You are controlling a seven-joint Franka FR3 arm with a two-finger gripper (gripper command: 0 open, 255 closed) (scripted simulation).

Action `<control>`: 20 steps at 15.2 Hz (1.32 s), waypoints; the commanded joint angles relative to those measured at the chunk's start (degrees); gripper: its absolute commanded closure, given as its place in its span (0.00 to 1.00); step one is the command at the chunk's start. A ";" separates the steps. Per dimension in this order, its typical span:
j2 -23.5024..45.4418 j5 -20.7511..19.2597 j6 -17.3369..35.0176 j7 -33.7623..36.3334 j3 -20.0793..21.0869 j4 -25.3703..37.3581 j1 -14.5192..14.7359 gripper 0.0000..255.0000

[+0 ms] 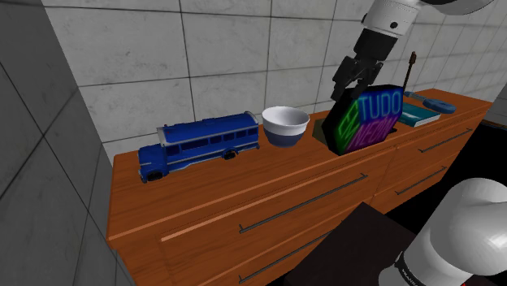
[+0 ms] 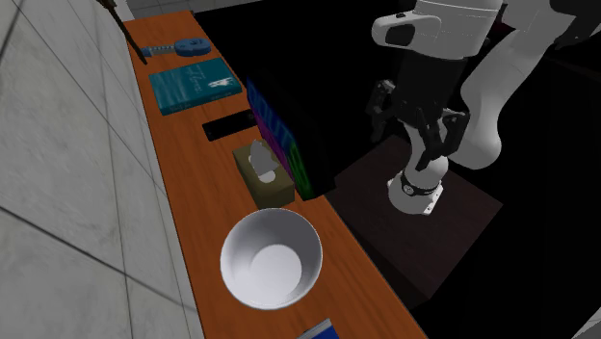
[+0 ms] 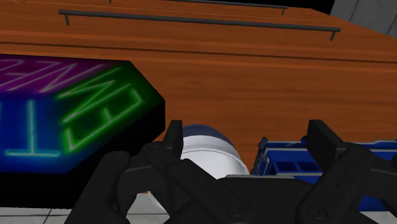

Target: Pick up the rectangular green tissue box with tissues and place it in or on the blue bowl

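in the shoulder view a grey tiled wall [image 1: 162,57] backs a wooden dresser top [image 1: 244,175], with long-handled drawers below it. left of the bowl [image 1: 286,138], which is white inside with a blue base, stands a blue toy bus [image 1: 199,146]. right of the bowl stands a black neon sign [image 1: 366,118], and farther from the bowl lies a teal book [image 1: 418,116]. the gripper [image 1: 355,81] hovers above the sign, fingers apart and clasping nothing. in the second exterior view we see the olive-green tissue box [image 2: 262,173], a white tissue poking up. it lies flat just beyond the bowl, between wall and sign. a black area lies off the dresser's front edge.
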 commanded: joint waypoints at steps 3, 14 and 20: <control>1.70 -0.01 2.77 0.54 -1.67 -0.59 -1.41 0.00; 12.84 3.29 17.06 1.58 -9.38 -2.08 -10.52 0.00; 17.63 27.19 21.25 -0.63 -9.42 1.54 -15.33 0.00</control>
